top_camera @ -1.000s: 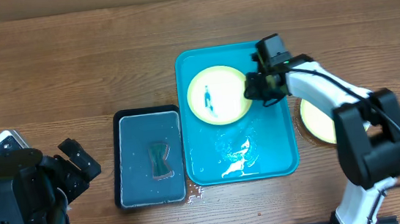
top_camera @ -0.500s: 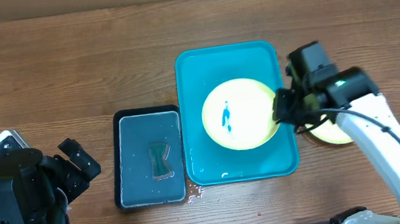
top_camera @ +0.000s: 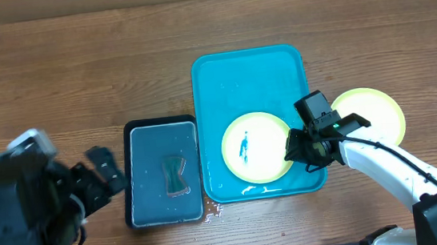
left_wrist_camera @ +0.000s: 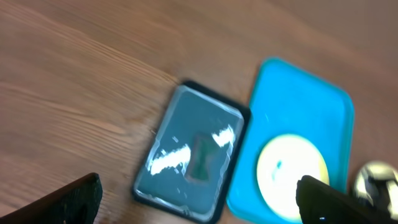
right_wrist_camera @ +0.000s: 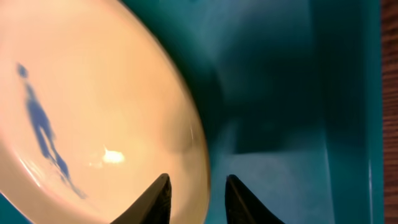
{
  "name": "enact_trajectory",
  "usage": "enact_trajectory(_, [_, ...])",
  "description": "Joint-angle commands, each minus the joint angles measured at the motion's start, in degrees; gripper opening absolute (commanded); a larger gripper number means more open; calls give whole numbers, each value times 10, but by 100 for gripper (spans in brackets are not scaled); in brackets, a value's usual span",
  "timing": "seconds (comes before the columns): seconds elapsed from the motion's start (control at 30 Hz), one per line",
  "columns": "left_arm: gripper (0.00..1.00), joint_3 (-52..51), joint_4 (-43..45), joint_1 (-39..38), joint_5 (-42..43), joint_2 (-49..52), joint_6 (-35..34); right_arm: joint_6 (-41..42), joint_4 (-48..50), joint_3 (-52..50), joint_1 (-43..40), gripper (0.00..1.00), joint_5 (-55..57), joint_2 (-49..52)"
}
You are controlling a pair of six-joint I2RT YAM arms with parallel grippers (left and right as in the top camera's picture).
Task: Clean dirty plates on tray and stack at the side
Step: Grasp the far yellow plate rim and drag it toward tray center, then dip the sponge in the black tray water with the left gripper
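A yellow-green rimmed plate (top_camera: 256, 148) with a blue smear lies in the front part of the turquoise tray (top_camera: 246, 75). My right gripper (top_camera: 295, 149) is at the plate's right edge. In the right wrist view its fingers (right_wrist_camera: 196, 186) straddle the rim of the plate (right_wrist_camera: 81, 93), partly open and opening, over the tray floor (right_wrist_camera: 280, 93). A second plate (top_camera: 371, 116) sits on the table right of the tray. My left gripper (top_camera: 99, 178) is open and empty left of the dark tray. A third plate is not in view.
A dark grey-black tray (top_camera: 165, 181) with water and a small dark sponge-like piece (top_camera: 175, 175) stands left of the turquoise tray. The left wrist view shows it (left_wrist_camera: 189, 152) with the turquoise tray (left_wrist_camera: 298, 106) beyond.
My right gripper has carried the smeared plate from the tray's back toward its front. The left arm has shifted to the right.
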Motion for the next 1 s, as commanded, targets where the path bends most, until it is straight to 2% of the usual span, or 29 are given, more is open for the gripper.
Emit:
enact_trajectory(0.0, [94,-29,-8,2,120,51,118,-51,-19,22,-1,32,-16,-26])
enact_trajectory(0.13, [83,-96,-18,2,125,106,160,-53,-42,36,-3,29,-6,-70])
enact_trajectory(0.3, [84,-219,38,-16,154,189,162,-52,-53,37,-13,29,-2,-137])
enact_trajectory(0.5, [82,-313,157,-37,160,283,137,-52,-75,37,-13,29,-2,-146])
enact_trajectory(0.67, [47,-360,238,-67,170,359,136,-52,-83,37,-13,30,-2,-146])
enact_trajectory(0.8, [36,-375,276,-90,137,415,87,-52,-84,37,-13,31,-2,-146])
enact_trajectory(0.93, [6,-375,300,-98,129,454,68,-52,-87,37,-13,31,-2,-146])
enact_trajectory(0.97, [4,-375,301,-98,127,457,65,-52,-87,37,-13,31,-2,-146])
